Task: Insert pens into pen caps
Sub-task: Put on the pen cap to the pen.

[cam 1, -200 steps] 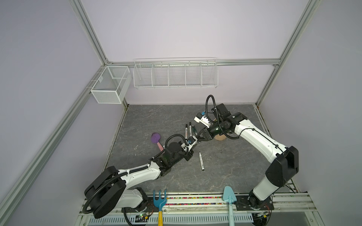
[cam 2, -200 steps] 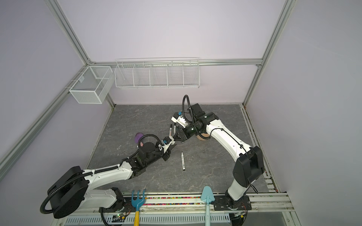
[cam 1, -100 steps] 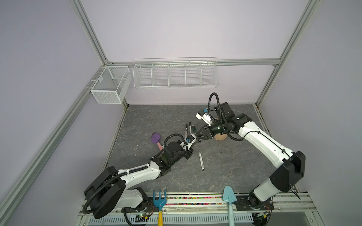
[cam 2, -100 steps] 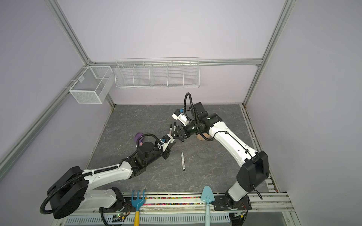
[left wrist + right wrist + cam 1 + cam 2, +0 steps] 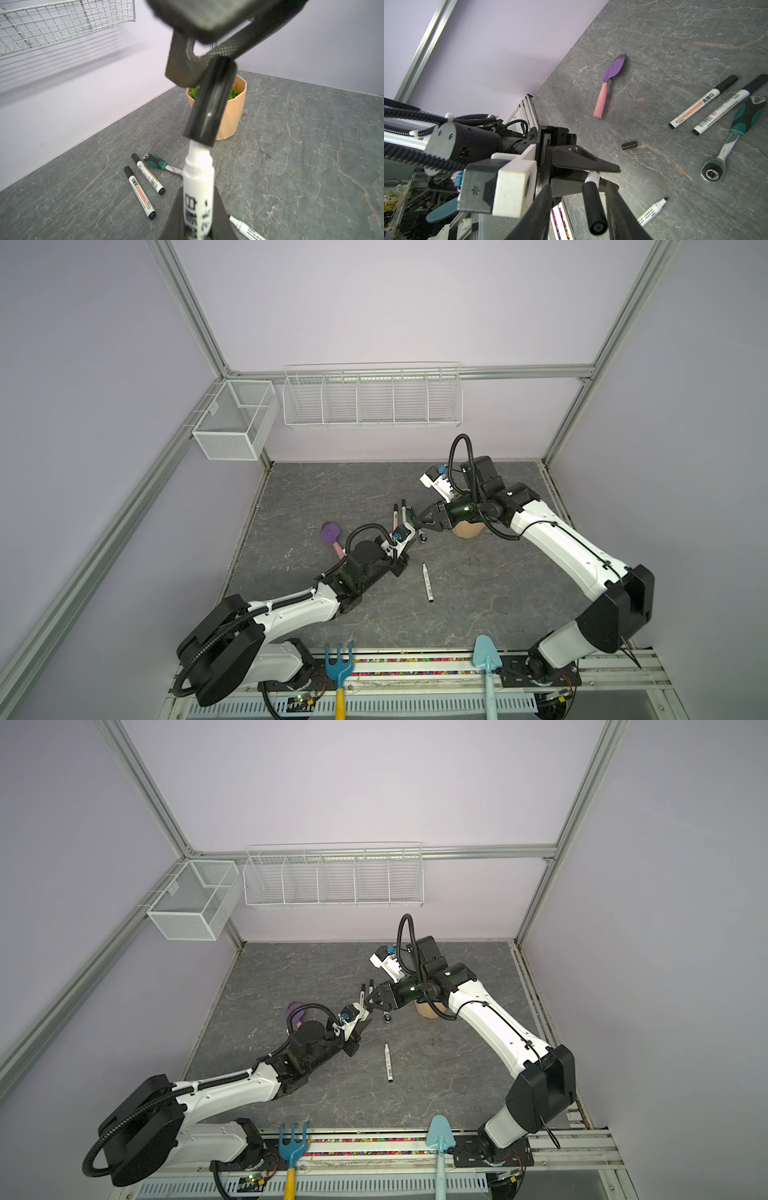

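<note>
My left gripper (image 5: 198, 194) is shut on a white pen (image 5: 198, 178) and holds it raised off the table. A black pen cap (image 5: 209, 104) sits on that pen's tip. My right gripper (image 5: 579, 185) straddles the cap (image 5: 592, 207) with its jaws open and a gap showing on one side. In both top views the two grippers meet mid-table (image 5: 417, 522) (image 5: 372, 1002). A loose pen cap (image 5: 629, 145) lies on the table. One uncapped pen (image 5: 652, 212) (image 5: 428, 583) lies nearer the front. Two capped pens (image 5: 702, 101) (image 5: 726, 108) lie side by side.
A green-handled ratchet wrench (image 5: 737, 128) lies beside the capped pens. A purple trowel (image 5: 330, 533) lies left of the left arm, and an orange plant pot (image 5: 467, 529) stands under the right arm. Wire baskets (image 5: 372, 400) hang on the back wall.
The right arm's elbow has swung outward to the right while its gripper stayed at the pen tip. The left arm has moved up slightly.
</note>
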Available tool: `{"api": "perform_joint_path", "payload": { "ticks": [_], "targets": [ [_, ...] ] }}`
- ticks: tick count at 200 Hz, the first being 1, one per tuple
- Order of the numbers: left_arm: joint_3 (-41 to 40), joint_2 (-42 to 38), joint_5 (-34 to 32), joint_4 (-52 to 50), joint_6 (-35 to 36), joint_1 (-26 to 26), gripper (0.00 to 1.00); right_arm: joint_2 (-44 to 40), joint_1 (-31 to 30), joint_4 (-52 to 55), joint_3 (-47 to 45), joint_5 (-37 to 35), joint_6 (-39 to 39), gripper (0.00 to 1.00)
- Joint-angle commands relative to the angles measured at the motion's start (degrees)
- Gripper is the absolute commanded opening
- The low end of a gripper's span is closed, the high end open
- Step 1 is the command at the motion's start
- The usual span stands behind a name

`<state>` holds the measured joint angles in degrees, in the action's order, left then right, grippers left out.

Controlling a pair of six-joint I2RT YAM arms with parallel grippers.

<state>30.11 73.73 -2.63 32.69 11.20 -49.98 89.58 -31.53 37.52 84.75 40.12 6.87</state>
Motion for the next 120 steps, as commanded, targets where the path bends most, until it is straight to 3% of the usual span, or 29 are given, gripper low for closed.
{"api": "perform_joint_path", "payload": {
  "ticks": [1, 120],
  "targets": [
    [0.7, -1.1, -0.6, 1.6, -0.3, 0.2, 0.00, -0.6, 0.1, -1.1, -1.0, 1.2, 0.6, 0.44],
    [0.7, -0.8, -0.4, 1.3, -0.3, 0.2, 0.00, 1.5, -3.3, -2.8, -0.2, 1.8, 1.8, 0.39]
  ]
}}
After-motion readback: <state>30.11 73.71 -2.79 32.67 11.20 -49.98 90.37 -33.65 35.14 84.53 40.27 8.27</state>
